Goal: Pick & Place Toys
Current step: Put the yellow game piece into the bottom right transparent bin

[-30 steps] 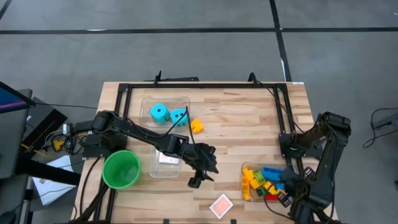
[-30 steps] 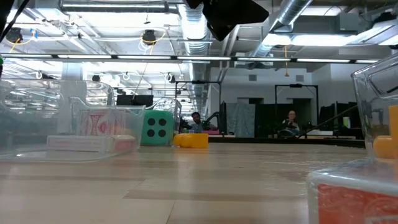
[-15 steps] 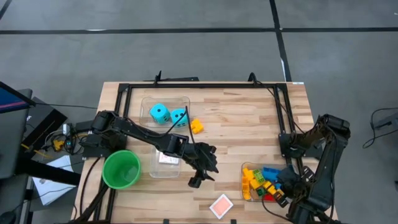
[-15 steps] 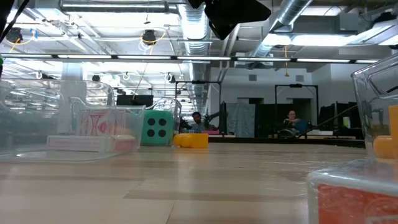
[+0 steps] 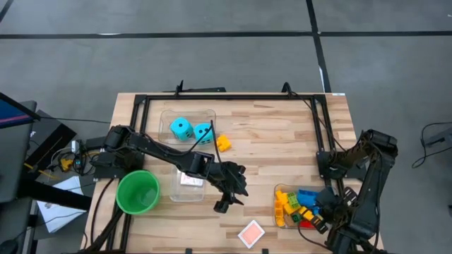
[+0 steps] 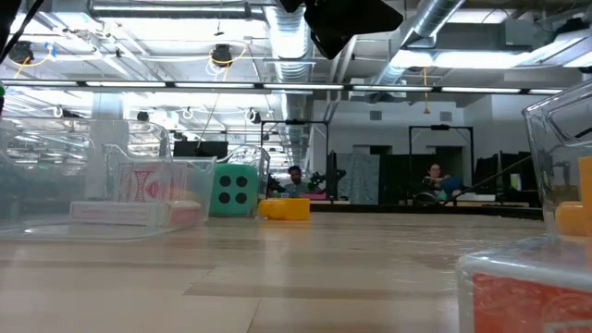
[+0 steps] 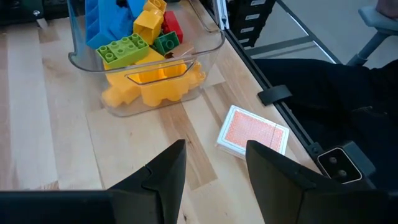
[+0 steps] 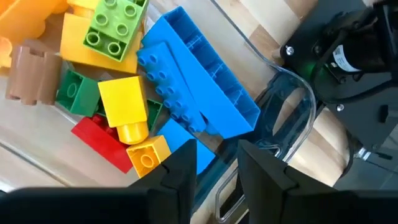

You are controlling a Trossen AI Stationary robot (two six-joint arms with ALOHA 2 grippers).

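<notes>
Change since a second ago: the right arm is sitting a touch higher at the near right corner than before; the left arm and every toy are staying where they were.
Right gripper (image 8: 214, 171): hanging just over the brick bin, fingers parted by a narrow gap with nothing between them.
Left gripper (image 5: 224, 202): hovering over bare worktop (image 5: 268, 141) near the middle, fingers apart, holding nothing.
Brick bin (image 5: 280, 212): a clear plastic bin at the near right, holding the heap of plastic bricks (image 8: 124, 93) in yellow, green, blue, red, orange and brown; a large blue brick (image 8: 199, 102) is lying on top.
Card deck (image 5: 251, 232): red-backed playing cards lying flat on the worktop at the near edge, just left of the brick bin and apart from it.
Cyan dice (image 5: 181, 128): two foam dice with black dots sitting side by side in the far clear bin (image 5: 167, 116).
Loose yellow brick (image 5: 223, 144): lying on the worktop just beside that far bin.
Card bin (image 5: 173, 192): a clear bin under the left arm, with red-and-white cards (image 5: 189, 180) inside.
Green cup (image 5: 138, 192): standing upright at the left, just beside the card bin.
Writing: none that I can read.
In the way: the left arm is crossing over the card bin and hiding part of it.
Beyond the worktop: people are sitting at desks far back in the room.
</notes>
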